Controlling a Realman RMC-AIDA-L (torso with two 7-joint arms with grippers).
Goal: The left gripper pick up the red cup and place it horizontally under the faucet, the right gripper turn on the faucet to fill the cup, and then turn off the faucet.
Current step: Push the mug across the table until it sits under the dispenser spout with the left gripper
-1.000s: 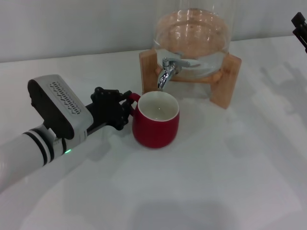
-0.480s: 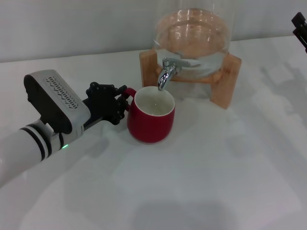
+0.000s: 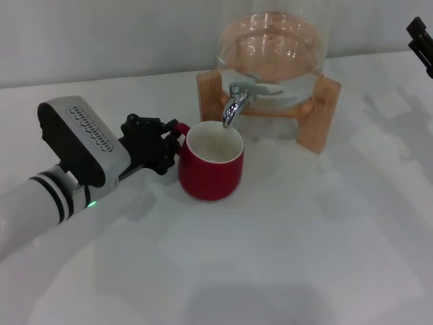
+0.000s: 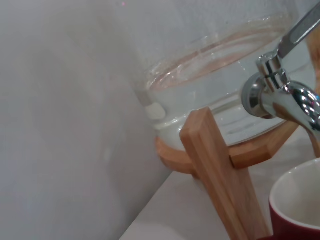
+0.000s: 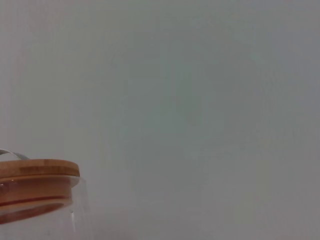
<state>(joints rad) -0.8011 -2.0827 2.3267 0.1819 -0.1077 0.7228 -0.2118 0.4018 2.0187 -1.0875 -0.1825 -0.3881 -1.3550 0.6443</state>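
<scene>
I've slid the red cup (image 3: 210,168) a little further toward the faucet (image 3: 236,101), so its rim now sits right under the spout.

The cup stands upright on the white bench (image 3: 284,257), its white inside empty, with the spout tip just over the far edge of its rim. My left gripper (image 3: 169,143) is on the side of the cup away from the faucet, jaws closed around the small red loop handle. The faucet's lever points to the right across the front of the glass dispenser (image 3: 274,47), which holds water and rests in its wooden stand (image 3: 314,115) just behind the cup. My right gripper (image 3: 421,39) hangs high, well beyond the stand on the other side of the faucet; its jaws are wide open.
</scene>
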